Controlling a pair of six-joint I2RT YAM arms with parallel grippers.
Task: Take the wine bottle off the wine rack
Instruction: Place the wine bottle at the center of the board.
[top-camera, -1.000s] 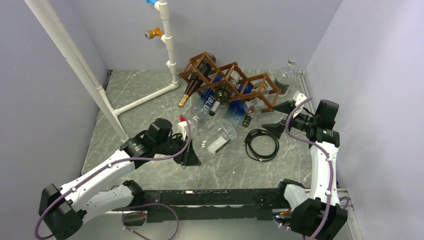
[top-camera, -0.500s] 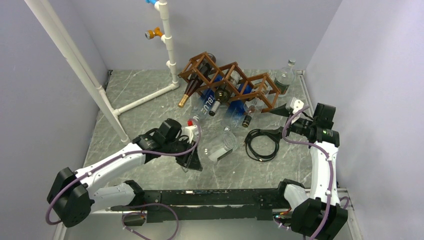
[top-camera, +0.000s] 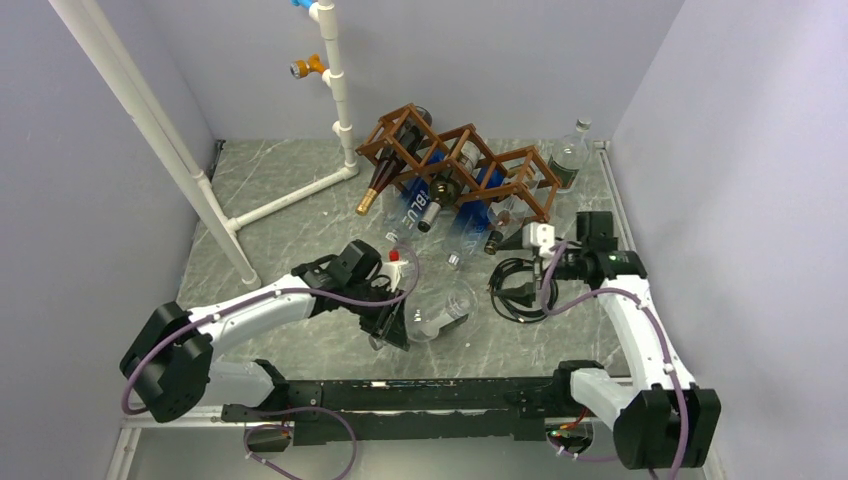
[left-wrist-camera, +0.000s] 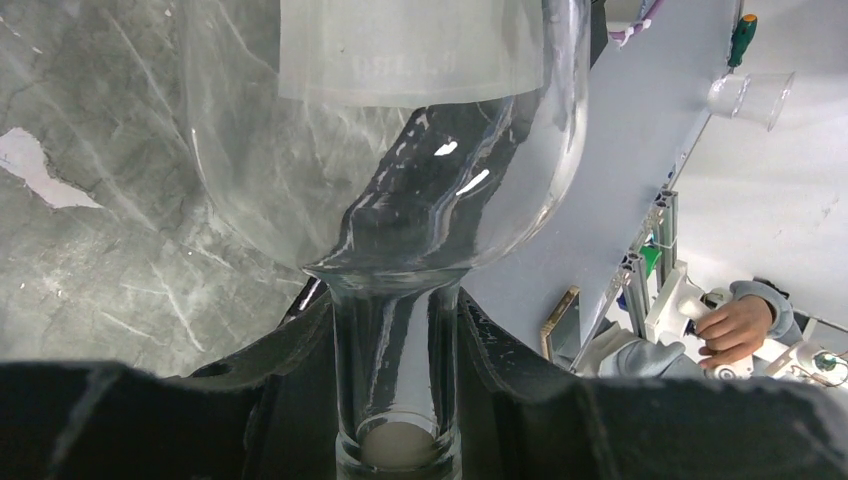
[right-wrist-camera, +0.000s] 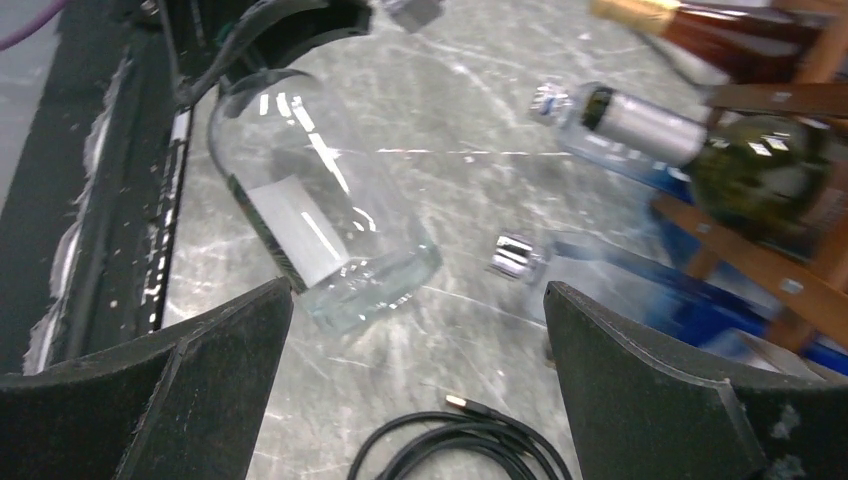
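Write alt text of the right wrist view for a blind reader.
A clear glass bottle with a white label is gripped at its neck by the left end effector. The open right end effector frames it; black cable below, wine rack at right.

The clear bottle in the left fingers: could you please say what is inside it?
The clear bottle looks empty: the table shows through. Its white label covers part of the inside.

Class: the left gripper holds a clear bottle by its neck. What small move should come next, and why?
Probably move the right gripper to the bottle's body and close it there before opening the left gripper: the bottle is already well apart from the rack, its neck clamped in that gripper, and the right gripper is open and holds nothing.
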